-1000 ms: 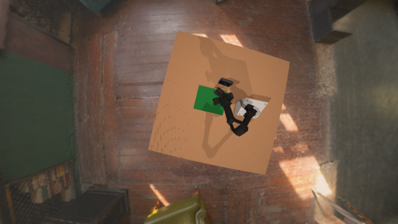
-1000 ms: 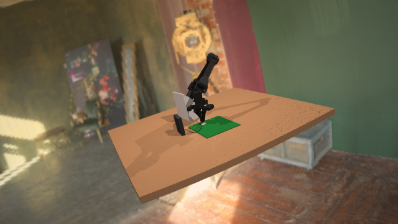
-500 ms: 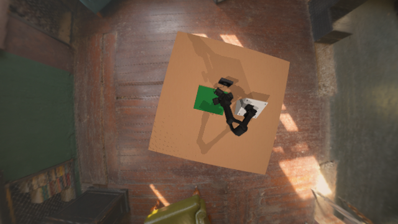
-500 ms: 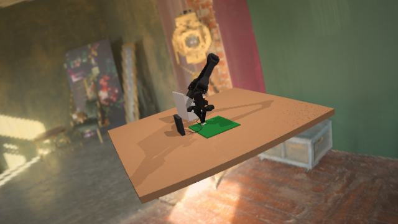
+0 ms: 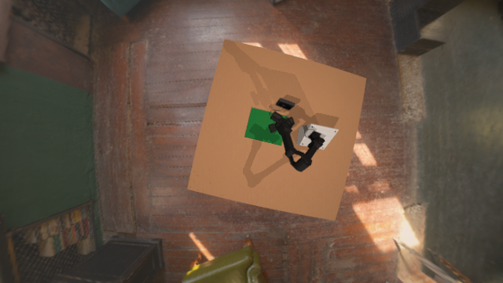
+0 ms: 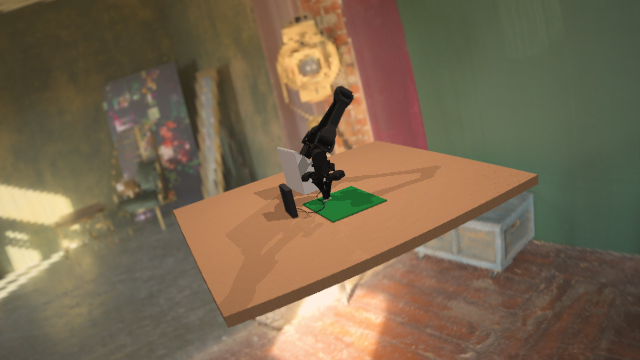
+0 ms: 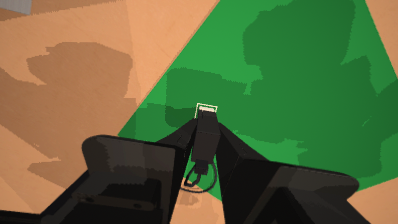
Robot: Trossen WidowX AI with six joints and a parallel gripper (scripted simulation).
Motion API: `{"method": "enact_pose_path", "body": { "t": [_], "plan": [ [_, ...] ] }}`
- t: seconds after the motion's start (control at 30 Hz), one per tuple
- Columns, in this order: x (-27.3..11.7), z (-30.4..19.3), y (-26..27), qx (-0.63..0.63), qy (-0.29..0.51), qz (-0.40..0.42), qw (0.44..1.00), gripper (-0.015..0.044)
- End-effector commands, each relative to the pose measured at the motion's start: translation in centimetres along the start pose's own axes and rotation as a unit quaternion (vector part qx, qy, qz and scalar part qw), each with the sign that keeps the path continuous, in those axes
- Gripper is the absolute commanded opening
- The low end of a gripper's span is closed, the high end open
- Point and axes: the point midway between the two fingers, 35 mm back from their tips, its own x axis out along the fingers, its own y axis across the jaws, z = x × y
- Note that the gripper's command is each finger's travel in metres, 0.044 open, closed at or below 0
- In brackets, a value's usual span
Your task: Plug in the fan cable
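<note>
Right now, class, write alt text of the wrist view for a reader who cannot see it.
Black jaws grip a dark plug right at a small white-outlined header on a green board. A thin dark cable loops behind the plug.
</note>
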Motion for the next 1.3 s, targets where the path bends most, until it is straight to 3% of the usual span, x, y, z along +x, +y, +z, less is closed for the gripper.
{"method": "enact_pose_path", "body": {
  "t": [0.0, 0.07, 0.4, 0.5, 0.7, 1.07, 1.27],
  "plan": [
    [0.4, 0.1, 0.0, 0.002, -0.003, 0.000, 1.000, 0.0000],
    [0.5, 0.1, 0.0, 0.002, -0.003, 0.000, 1.000, 0.0000],
    [0.1, 0.0, 0.0, 0.000, 0.000, 0.000, 1.000, 0.0260],
    [-0.1, 0.0, 0.0, 0.000, 0.000, 0.000, 1.000, 0.0260],
    [-5.4, -0.1, 0.0, 0.002, -0.002, 0.000, 1.000, 0.0260],
    [-5.4, 0.1, 0.0, 0.002, -0.002, 0.000, 1.000, 0.0260],
    [-5.9, 5.7, 0.3, 0.003, -0.002, 0.001, 1.000, 0.0260]
  ]
}}
